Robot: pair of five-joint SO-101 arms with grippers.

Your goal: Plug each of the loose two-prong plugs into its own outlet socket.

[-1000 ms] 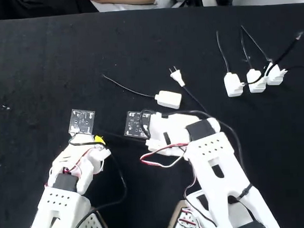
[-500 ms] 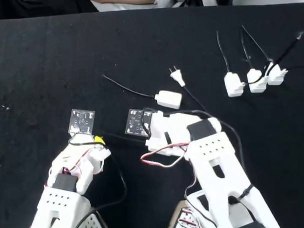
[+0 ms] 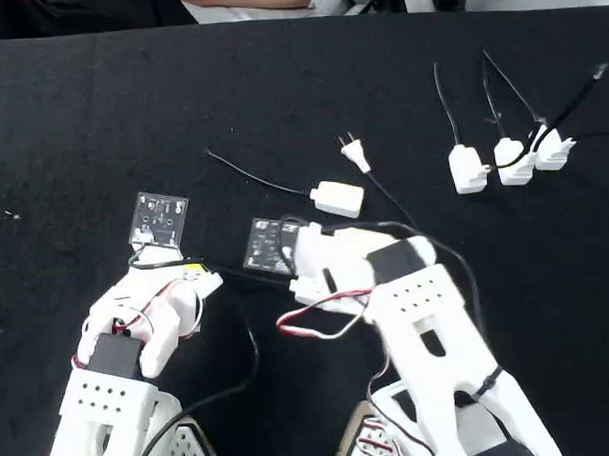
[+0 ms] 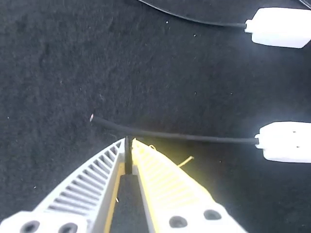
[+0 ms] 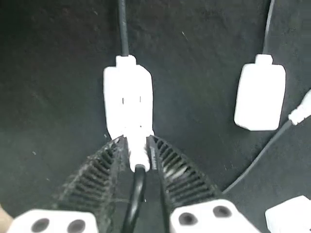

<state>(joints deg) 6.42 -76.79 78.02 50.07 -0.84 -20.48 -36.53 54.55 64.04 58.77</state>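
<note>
Your right tool [image 5: 137,145] is pinching the white plug [image 5: 138,158], which is touching the face of the outlet socket [image 5: 128,97] on the counter [image 5: 53,73]; your left tool [image 4: 128,143] is clamping a black cord [image 4: 194,137]. If you're pushing off-line, the white plug is likely jamming and shoving the outlet socket away
</note>
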